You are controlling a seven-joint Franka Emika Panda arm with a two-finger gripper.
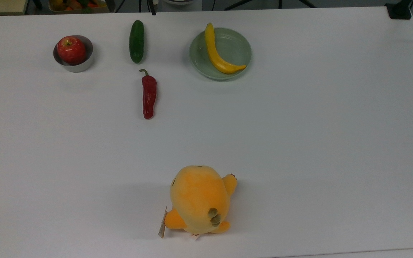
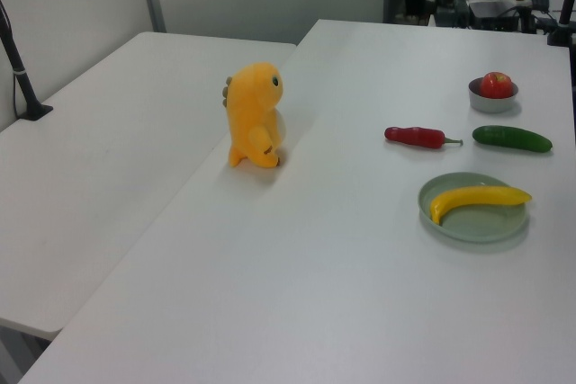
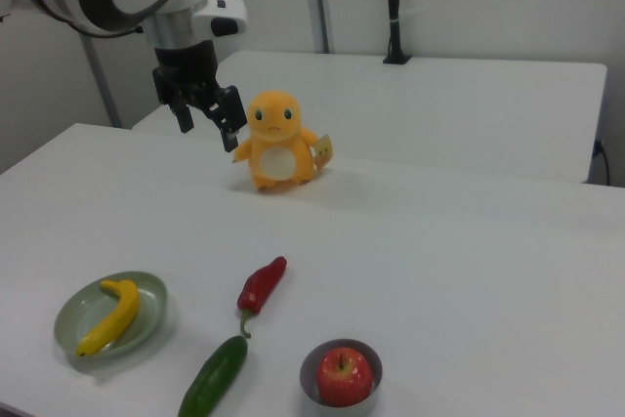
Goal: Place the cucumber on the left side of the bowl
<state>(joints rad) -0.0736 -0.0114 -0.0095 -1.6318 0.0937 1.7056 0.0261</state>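
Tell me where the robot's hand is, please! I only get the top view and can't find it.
Observer: In the right view the gripper is raised in the air, on the right view's left of the orange toy.
Operator: Is it holding the cucumber?
Observer: No. Its fingers are open with nothing between them.
Operator: What's the toy's front like?
Observer: It has a white belly and stands upright.
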